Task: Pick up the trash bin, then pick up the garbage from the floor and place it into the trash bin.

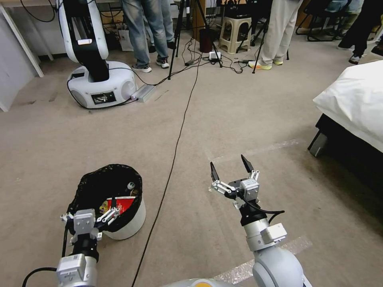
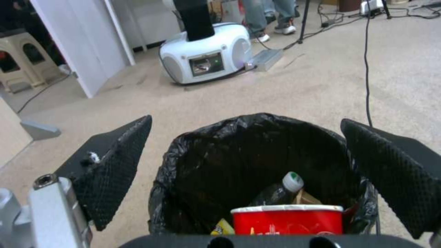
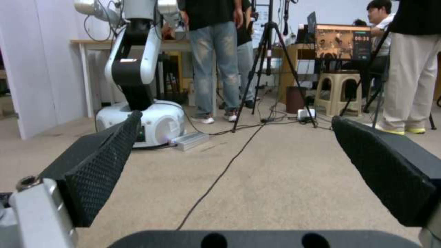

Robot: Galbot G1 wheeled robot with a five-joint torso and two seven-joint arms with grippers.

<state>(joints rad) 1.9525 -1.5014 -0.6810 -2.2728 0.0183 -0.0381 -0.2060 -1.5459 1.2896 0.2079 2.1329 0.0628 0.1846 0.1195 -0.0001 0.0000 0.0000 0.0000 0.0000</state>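
Beige carpet covers the floor, with wide bare room around the trash bin. Bin stands on the carpet, white wall showing below the black bag folded over its rim. Inside the bin: a red-and-white packet, a bottle with a pale cap, a bit of yellow wrapper and a brown scrap. Left gripper sits at the bin's near rim; in the left wrist view its fingers are spread wide on either side of the bin mouth, whether they touch the bag cannot be told. Right gripper hangs over bare carpet well to the right of the bin, jaws wide, nothing between them. Black cable runs across the carpet just right of the bin, between the bin and the right gripper. Bed corner with white bedding lies far right of the bin. White robot base stands well beyond the bin, open carpet between them.
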